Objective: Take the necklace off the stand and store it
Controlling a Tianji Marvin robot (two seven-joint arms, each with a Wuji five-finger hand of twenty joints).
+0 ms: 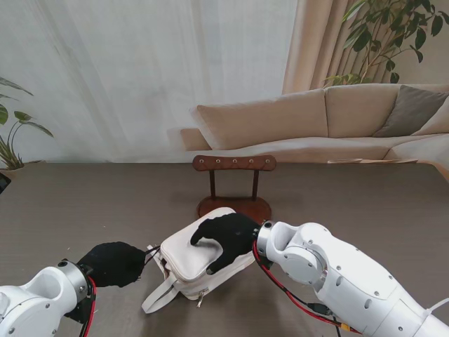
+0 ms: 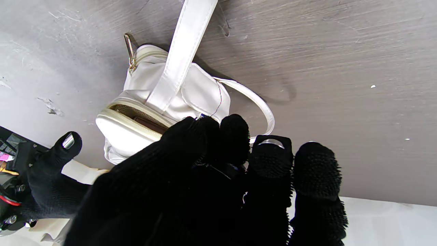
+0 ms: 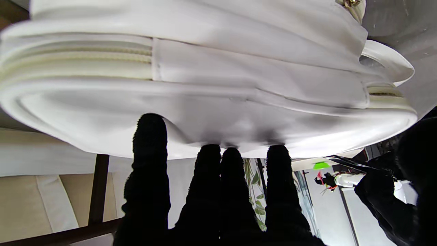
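Fingers (image 3: pixel 208 171) of the right hand (image 1: pixel 223 239) lie spread on top of the white bag (image 1: pixel 203 263), pressing it down, probably to steady it on the counter (image 1: pixel 365 203). Fingers of the left hand (image 1: pixel 112 263) are bunched closed at the bag's near-left end, beside its part-open zipper (image 2: pixel 136 114); a thin strand seems pinched there, though I cannot tell if it is the necklace or the zipper pull. Just beyond the bag, the wooden stand (image 1: pixel 233 184) carries nothing visible, so the necklace is likely off it.
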